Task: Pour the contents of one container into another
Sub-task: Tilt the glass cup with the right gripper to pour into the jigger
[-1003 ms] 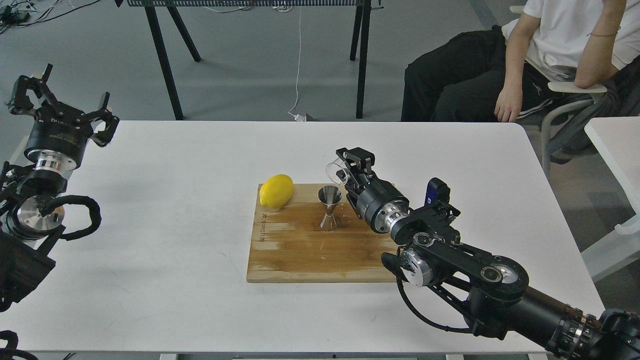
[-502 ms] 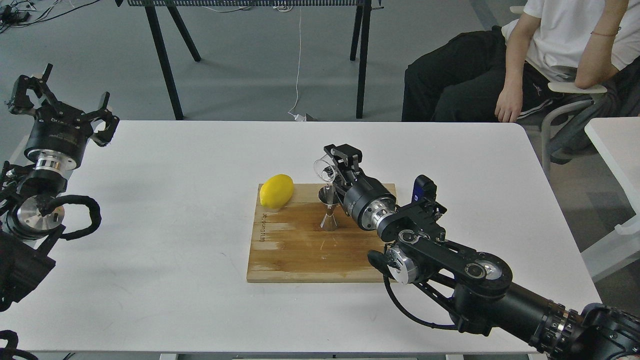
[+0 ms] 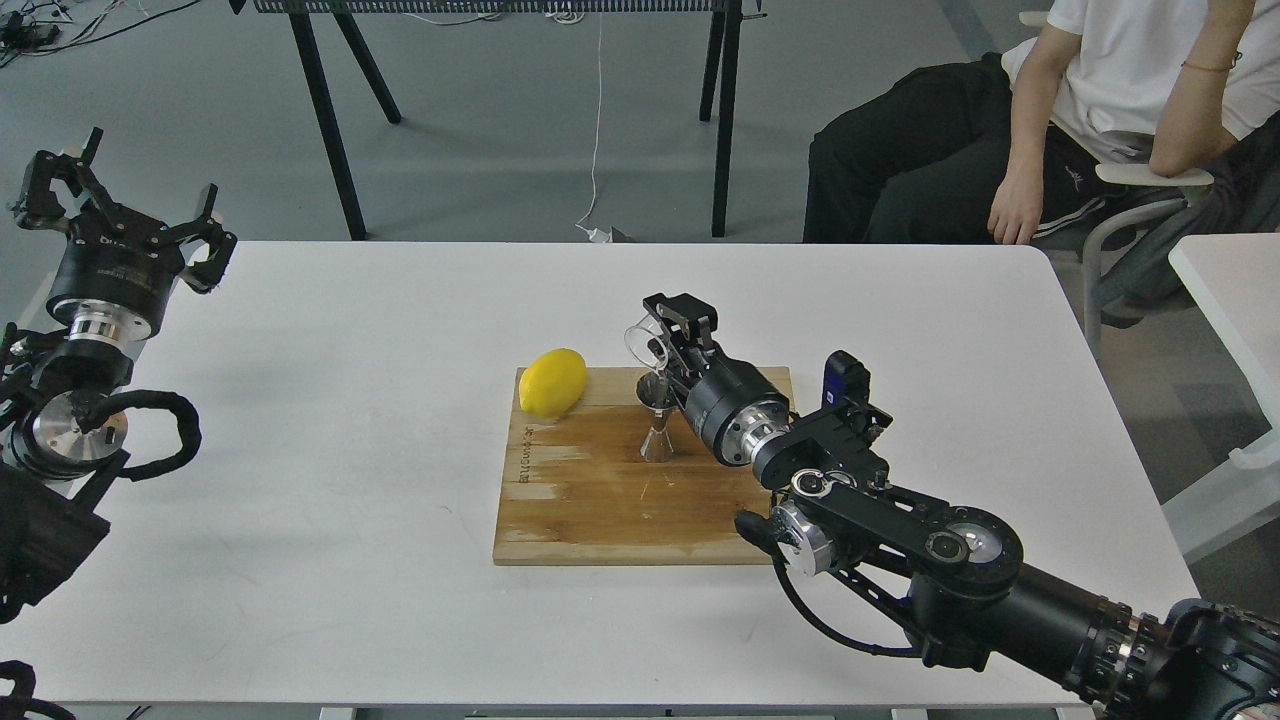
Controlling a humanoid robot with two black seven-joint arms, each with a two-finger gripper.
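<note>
The small clear glass cup (image 3: 645, 343) is tipped on its side in the air, its mouth facing left, just above the mouth of the steel jigger (image 3: 657, 420). My right gripper (image 3: 668, 335) is shut on the cup, reaching in from the lower right. The jigger stands upright on the wooden cutting board (image 3: 590, 500), partly hidden by the gripper's body. My left gripper (image 3: 120, 195) is raised at the far left edge of the table, open and holding nothing.
A yellow lemon (image 3: 552, 382) lies on the board's back left corner. The board sits mid-table on the white table (image 3: 330, 420). A seated person (image 3: 1080, 110) is behind the table's far right corner. Black table legs (image 3: 330, 120) stand behind.
My right gripper has carried the cup slightly to the left, above the jigger's mouth. The left arm has stayed still.
</note>
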